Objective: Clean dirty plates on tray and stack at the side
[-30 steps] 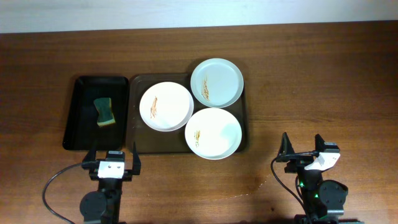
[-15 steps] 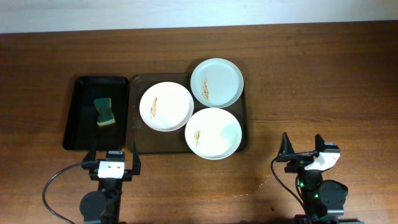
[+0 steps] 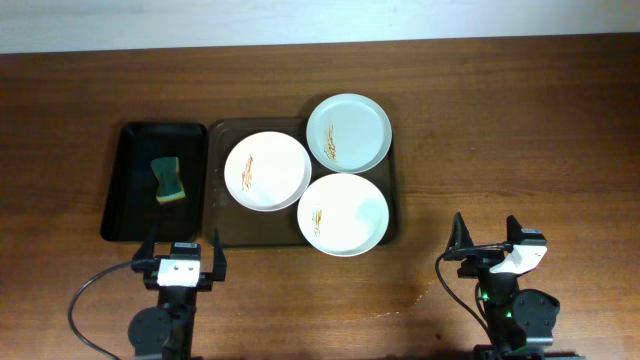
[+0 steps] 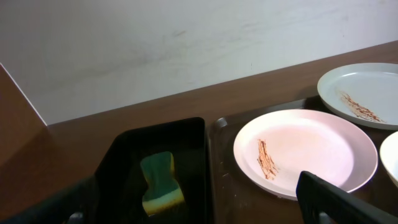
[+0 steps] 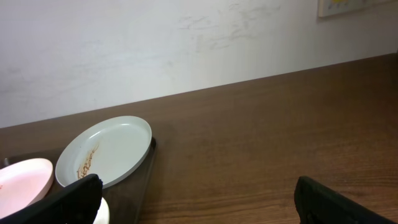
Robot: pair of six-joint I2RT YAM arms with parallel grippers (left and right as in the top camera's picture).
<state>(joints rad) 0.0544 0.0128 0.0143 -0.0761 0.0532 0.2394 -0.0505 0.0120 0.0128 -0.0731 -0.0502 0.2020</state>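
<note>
Three round white plates, each streaked with brown sauce, lie on the dark brown rectangular tray [image 3: 250, 228] near the middle of the wooden table [image 3: 520, 120]. The first plate [image 3: 266, 171] sits at the tray's 9 o'clock. The second plate [image 3: 348, 132] is at 1 o'clock, its rim over the tray's far edge. The third plate [image 3: 343, 214] is at 5 o'clock. Their rims lie close together; whether they touch I cannot tell.

At the brown tray's 9 o'clock, just beside it, lies a black rectangular tray [image 3: 128, 222] holding a green-and-yellow sponge [image 3: 169, 180].

The left gripper [image 3: 182, 244] hangs at the table's 7 o'clock, near the black tray's near edge, with its fingers spread wide and nothing between them. The right gripper [image 3: 487, 232] is at 5 o'clock, well apart from the plates, equally wide and empty.

No plate looks wiped and none is stacked at the side, so the task appears to be at its very start, at the reach for the sponge. The next move likely calls for the left arm to go toward 12 o'clock, come down over the sponge and close across its narrow width. The right arm would probably go to a plate rim to steady it.
</note>
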